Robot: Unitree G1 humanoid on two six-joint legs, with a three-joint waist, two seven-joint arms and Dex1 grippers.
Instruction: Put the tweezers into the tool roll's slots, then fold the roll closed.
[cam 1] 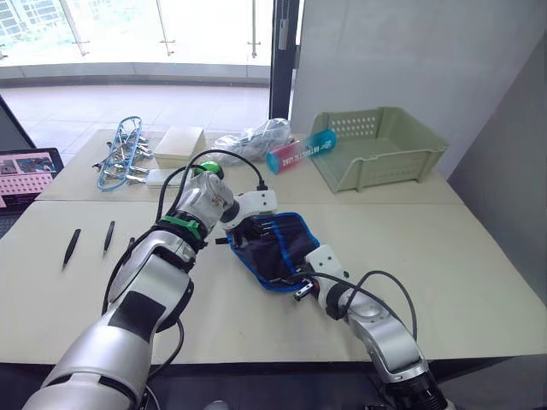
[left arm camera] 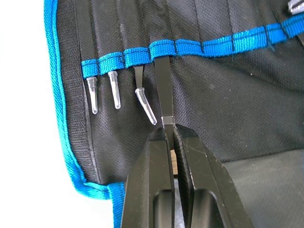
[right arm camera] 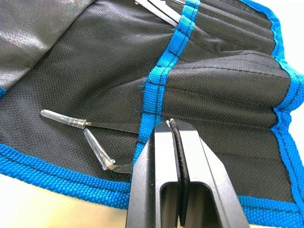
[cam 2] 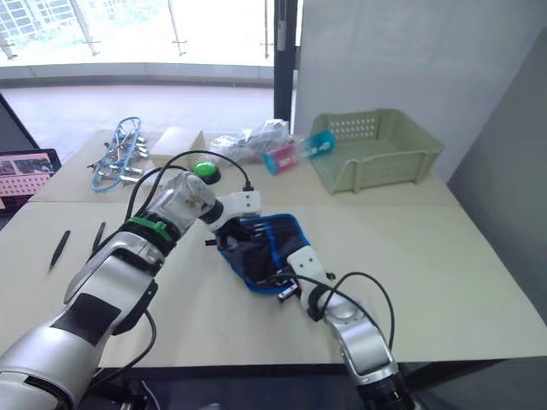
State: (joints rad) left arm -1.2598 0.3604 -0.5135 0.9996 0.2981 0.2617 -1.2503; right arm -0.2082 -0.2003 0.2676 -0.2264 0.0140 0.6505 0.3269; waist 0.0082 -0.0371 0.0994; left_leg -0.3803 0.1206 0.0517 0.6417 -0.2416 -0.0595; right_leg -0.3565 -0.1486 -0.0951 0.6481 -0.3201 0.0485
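My arms are cased in smooth silver-grey shells with black panels and black joints, and my left forearm (cam 1: 162,265) carries a bright green band near the wrist, under what looks like a clear, rounded housing, though the glare makes that hard to judge. Black cables loop out from both wrists, one arching over my left wrist and another curling beside my right forearm (cam 1: 380,329), and each wrist ends in a white, blocky mount. My left gripper (left arm camera: 170,130) and right gripper (right arm camera: 172,124) each have two flat, matt black fingers that taper toward the tip.
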